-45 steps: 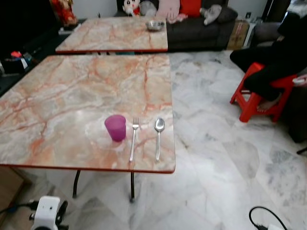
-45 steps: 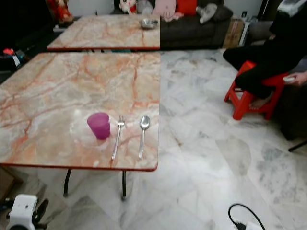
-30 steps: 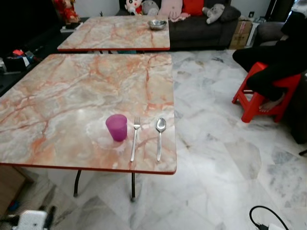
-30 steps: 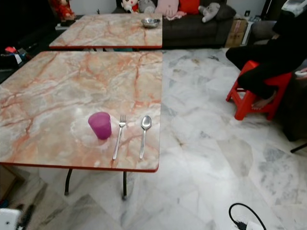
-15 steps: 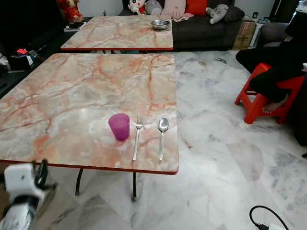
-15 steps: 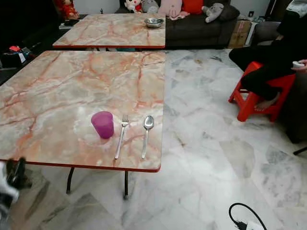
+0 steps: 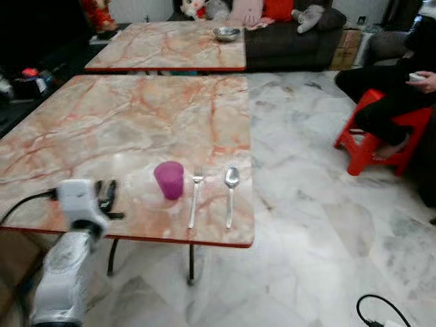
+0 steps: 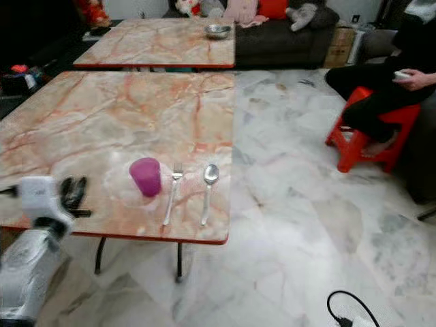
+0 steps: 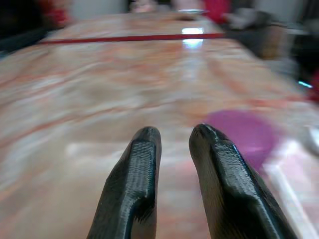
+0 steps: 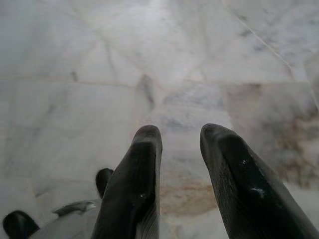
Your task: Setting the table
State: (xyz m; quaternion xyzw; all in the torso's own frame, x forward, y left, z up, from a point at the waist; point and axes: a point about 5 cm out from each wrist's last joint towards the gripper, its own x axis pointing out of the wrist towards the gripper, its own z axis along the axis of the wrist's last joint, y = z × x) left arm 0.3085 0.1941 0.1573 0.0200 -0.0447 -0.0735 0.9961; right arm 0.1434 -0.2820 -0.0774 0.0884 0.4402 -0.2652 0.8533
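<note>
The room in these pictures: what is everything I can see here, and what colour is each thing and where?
Marble tables: two, orange-veined, near one and far one behind it.
Cup: one, purple, near table's front edge.
Fork: one, silver, right of cup.
Spoon: one, silver, right of fork.
Bowl: one, metal, far table.
Sofa: one, dark, behind, with soft toys.
Stool: one, red, right; a person sits on it.
Cable: one, black, floor.
Left gripper: black fingers slightly apart, over near table, left of cup.
Right gripper: black, above floor.
</note>
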